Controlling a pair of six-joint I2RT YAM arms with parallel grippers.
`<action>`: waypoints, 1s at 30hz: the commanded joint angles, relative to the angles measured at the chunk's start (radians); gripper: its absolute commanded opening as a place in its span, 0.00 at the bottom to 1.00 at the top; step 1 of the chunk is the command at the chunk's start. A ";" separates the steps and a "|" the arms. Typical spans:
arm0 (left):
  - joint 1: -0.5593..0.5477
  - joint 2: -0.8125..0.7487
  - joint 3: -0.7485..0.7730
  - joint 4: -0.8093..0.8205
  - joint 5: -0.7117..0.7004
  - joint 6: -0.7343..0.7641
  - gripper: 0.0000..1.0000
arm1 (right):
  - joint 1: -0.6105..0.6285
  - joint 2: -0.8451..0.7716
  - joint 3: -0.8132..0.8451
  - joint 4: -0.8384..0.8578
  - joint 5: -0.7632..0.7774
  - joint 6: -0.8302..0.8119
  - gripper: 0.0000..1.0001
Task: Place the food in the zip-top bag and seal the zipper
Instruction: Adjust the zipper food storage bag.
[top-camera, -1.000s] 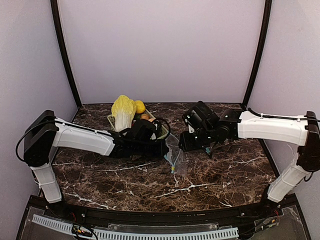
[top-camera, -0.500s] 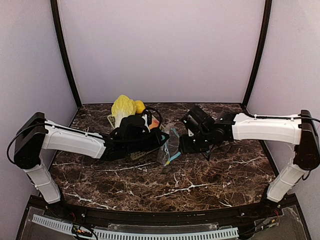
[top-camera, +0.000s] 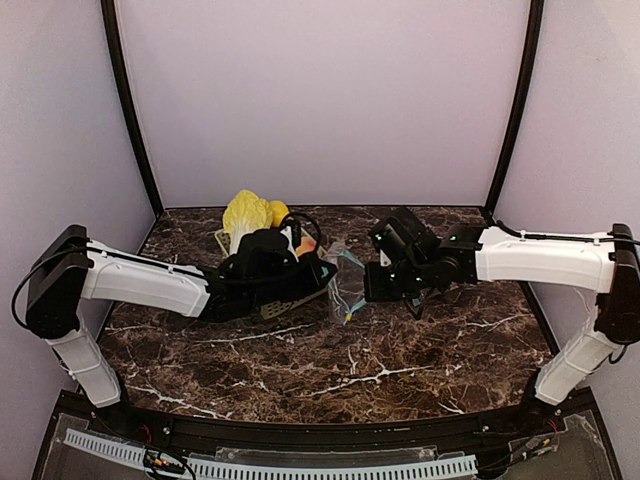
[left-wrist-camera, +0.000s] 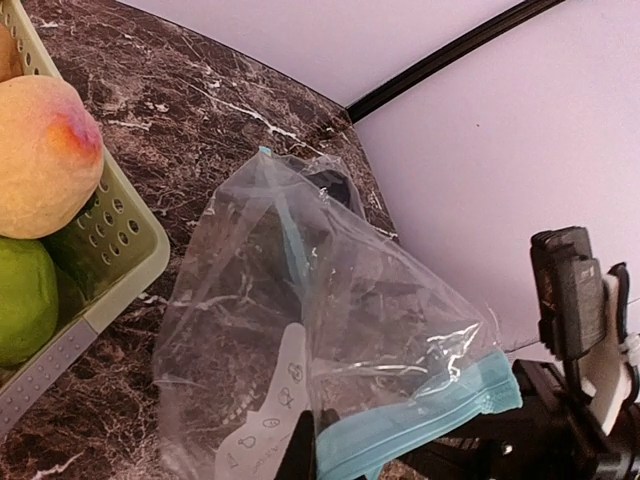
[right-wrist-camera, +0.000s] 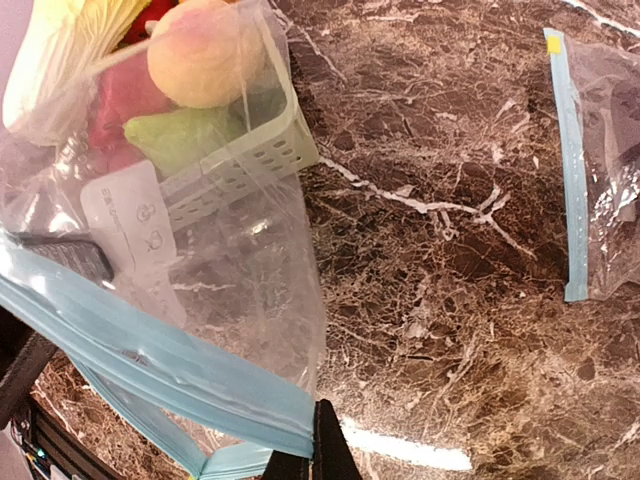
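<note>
The bag (left-wrist-camera: 330, 310) hangs between the two arms, just above the table (top-camera: 420, 350), with its blue zipper (left-wrist-camera: 420, 415) edge pinched from both sides. The left gripper (top-camera: 326, 278) is closed tight on the zipper at the bag's 9 o'clock, and the right gripper (top-camera: 369, 290) is clamped on it at 3 o'clock. Judging by the strip running between them, the two grips are there to lift the mouth and spread it toward the food, though which lip each one holds cannot be told. The bag looks empty. The peach (right-wrist-camera: 205, 50) and green fruit (right-wrist-camera: 185, 135) lie in the basket (right-wrist-camera: 255, 165), just beside the bag at about its 10 o'clock, together with a cabbage (top-camera: 245, 215) and a red pepper (right-wrist-camera: 125, 100). The eggplant cannot be made out. A second bag (right-wrist-camera: 610, 150) lies flat on the marble, toward 2 o'clock in the right wrist view. With both grippers occupied, one will probably have to let go before any food can be lifted.
</note>
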 joint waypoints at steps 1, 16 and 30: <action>0.000 -0.066 -0.034 -0.126 -0.013 0.074 0.01 | -0.024 -0.075 -0.030 0.002 0.018 -0.051 0.00; 0.008 0.084 0.202 -0.506 0.067 0.352 0.17 | -0.047 -0.033 0.022 -0.116 -0.219 -0.138 0.00; 0.180 -0.054 0.352 -0.720 0.251 0.497 0.91 | -0.076 -0.003 0.051 -0.148 -0.158 -0.112 0.00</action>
